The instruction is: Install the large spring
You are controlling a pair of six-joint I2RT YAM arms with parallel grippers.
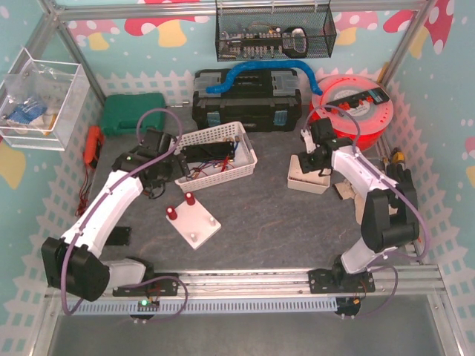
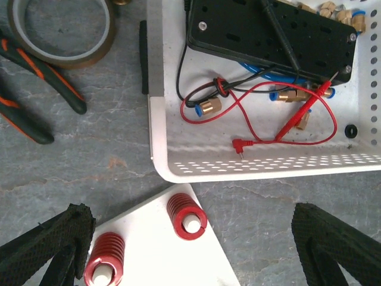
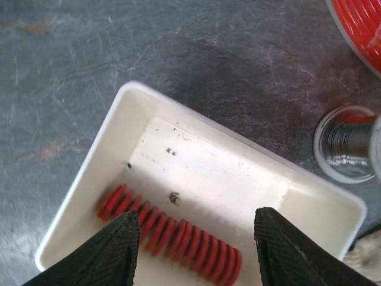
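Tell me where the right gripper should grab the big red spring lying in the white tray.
Mid-length, across the coils, coming straight down from above. The large spring lies flat on its side in the white tray, so turn the right gripper until its fingers flank the coils.

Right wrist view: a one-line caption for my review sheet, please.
Right claw hovering open over the large red spring lying in a white tray on the grey tabletop.

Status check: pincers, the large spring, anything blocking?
Left pincer open over the peg plate. Right pincer open above the large red spring, which lies in the white tray. Nothing in the way.
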